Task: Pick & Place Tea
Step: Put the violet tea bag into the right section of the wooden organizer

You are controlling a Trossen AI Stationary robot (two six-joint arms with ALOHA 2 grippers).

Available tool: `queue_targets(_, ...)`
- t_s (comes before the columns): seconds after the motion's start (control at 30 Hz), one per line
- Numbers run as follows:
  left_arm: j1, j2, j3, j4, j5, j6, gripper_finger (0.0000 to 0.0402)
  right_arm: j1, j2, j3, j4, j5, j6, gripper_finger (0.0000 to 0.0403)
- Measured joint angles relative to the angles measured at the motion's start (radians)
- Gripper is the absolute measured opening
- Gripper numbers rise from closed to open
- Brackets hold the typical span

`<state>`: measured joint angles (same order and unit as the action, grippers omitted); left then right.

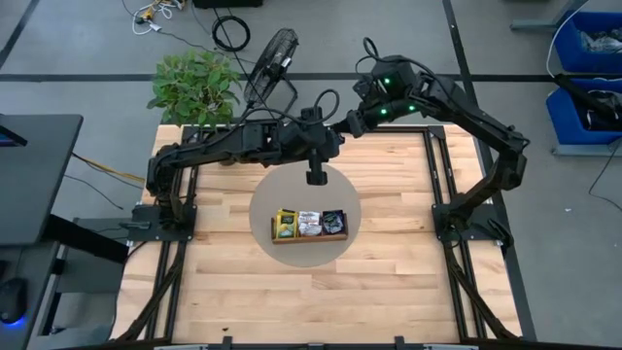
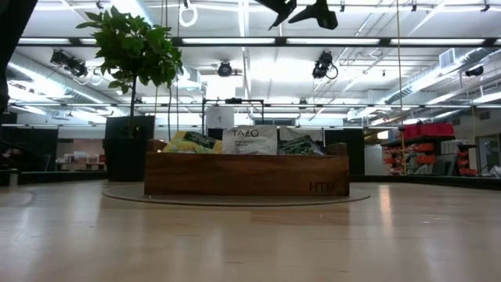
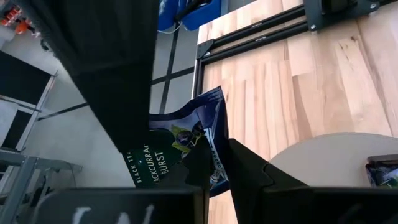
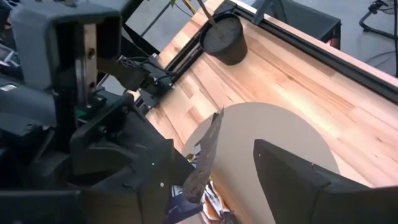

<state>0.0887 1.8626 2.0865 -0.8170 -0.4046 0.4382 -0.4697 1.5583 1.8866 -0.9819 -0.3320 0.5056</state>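
Your left gripper (image 3: 214, 163) is pinched shut on the dark blue blackcurrant tea packet (image 3: 186, 146), up above the wooden tray (image 1: 309, 236). Right gripper (image 4: 214, 168) has its fingers apart beside it. Close the right gripper on the packet, then release it from the left.

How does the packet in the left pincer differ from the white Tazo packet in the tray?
The blue packet is dark blue with a fruit picture; the white packet is white with plain lettering. The blue packet is clamped in the left pincer, away from the tray; the white packet stands in its middle compartment. Both are small flat tea packets.
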Motion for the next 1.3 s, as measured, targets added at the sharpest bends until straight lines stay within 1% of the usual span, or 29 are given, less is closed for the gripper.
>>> queue_targets(0.2, 0.0, 0.0, 0.0, 0.008, 0.001, 0.0, 0.0044, 0.023, 0.018, 0.0, 0.014, 0.009, -0.005, 0.02)
queue_targets(0.37, 0.0, 0.0, 0.0, 0.008, 0.0, -0.002, 0.0042, 0.03, 0.024, 0.0, 0.021, 0.009, -0.008, 0.016)
queue_targets(0.5, 0.0, 0.0, 0.0, 0.007, 0.001, -0.008, 0.0045, 0.029, 0.026, 0.0, 0.023, 0.011, -0.014, 0.0108)
queue_targets(0.63, 0.0, 0.0, 0.0, 0.005, 0.001, -0.014, 0.0047, 0.029, 0.026, 0.0, 0.025, 0.033, -0.03, 0.0029)
queue_targets(0.7, 0.0, 0.0, 0.0, 0.005, 0.0, -0.026, 0.0047, 0.029, 0.026, 0.0, 0.025, 0.033, -0.048, 0.0009)
queue_targets(0.9, 0.0, -0.002, 0.0, 0.003, -0.001, -0.045, 0.0048, 0.029, 0.025, 0.0, 0.025, 0.044, -0.069, 0.0004)
queue_targets(1.1, 0.0, -0.002, 0.0, -0.002, -0.001, -0.152, 0.0051, 0.022, 0.02, 0.0, 0.024, 0.066, -0.096, 0.0002)
queue_targets(1.2, 0.0, -0.002, 0.001, -0.014, 0.005, -0.201, 0.0068, 0.017, 0.018, 0.0, 0.022, 0.074, -0.107, 0.0001)
queue_targets(1.3, -0.004, -0.002, 0.001, -0.028, 0.005, -0.252, 0.0096, 0.011, 0.017, 0.0, 0.01, 0.087, -0.125, 0.0001)
